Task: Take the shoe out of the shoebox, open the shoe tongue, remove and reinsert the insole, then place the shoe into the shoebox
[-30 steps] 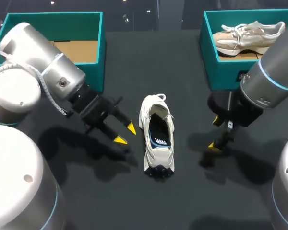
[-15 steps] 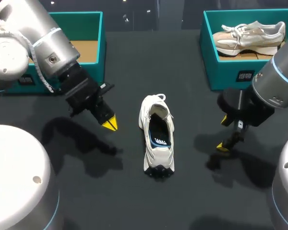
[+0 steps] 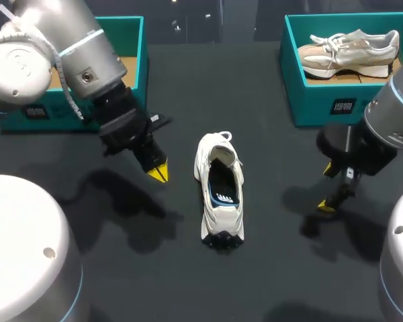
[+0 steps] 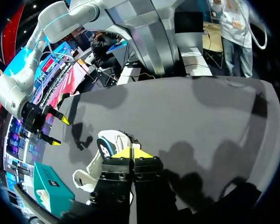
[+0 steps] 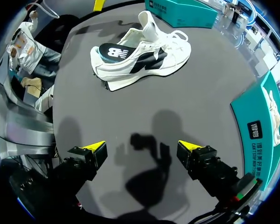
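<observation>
We saw the white sneaker (image 3: pixel 218 216) standing on its sole on the black table (image 3: pixel 269 275). It was out in the open, not in any box. Its lace end pointed away from us. Its tongue stood up, and a dark insole (image 3: pixel 223 188) showed inside the shoe.

Our left gripper (image 3: pixel 158 172) hung over the table to the left of the sneaker. It was near the shoe but not touching it. Its two yellow tips were pressed together with nothing between them. Just behind it sat the left shoebox (image 3: pixel 138 74), a teal one with only a brown cardboard floor showing inside.

Our right gripper (image 3: pixel 328 188) hung over the table on the other side of the sneaker, a bit farther off. Its fingers (image 5: pixel 95 147) were spread wide apart, and only bare table and its own shadow lay between them. It held nothing.

Behind the right gripper stood the right shoebox (image 3: pixel 316 104), teal too. A beige sneaker (image 3: pixel 349 50) lay inside it.

The white sneaker sat between our two grippers, well apart from both boxes.
</observation>
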You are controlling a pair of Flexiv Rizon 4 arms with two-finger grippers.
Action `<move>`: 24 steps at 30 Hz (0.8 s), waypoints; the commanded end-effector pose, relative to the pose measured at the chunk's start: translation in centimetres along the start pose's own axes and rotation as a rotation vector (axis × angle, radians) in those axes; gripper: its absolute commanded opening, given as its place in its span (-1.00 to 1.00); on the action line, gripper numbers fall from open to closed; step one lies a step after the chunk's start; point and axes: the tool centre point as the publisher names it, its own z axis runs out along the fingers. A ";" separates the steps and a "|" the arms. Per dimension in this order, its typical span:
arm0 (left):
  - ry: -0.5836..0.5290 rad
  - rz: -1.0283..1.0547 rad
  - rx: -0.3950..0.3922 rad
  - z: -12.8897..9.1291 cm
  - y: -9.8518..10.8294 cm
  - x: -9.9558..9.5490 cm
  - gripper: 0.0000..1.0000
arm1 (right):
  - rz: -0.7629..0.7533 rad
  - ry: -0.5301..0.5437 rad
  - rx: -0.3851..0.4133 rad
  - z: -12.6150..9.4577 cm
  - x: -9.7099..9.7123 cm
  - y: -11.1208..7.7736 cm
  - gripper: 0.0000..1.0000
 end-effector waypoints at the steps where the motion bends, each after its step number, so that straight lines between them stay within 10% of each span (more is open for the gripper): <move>1: 0.092 0.024 -0.026 -0.1 -0.4 -1.6 -1.00 | 0.002 -0.007 -0.001 -1.4 0.5 -1.5 1.00; 24: 0.268 0.112 -0.137 4.1 0.9 -6.6 -1.00 | 0.021 -0.012 -0.019 -1.7 0.3 -2.9 1.00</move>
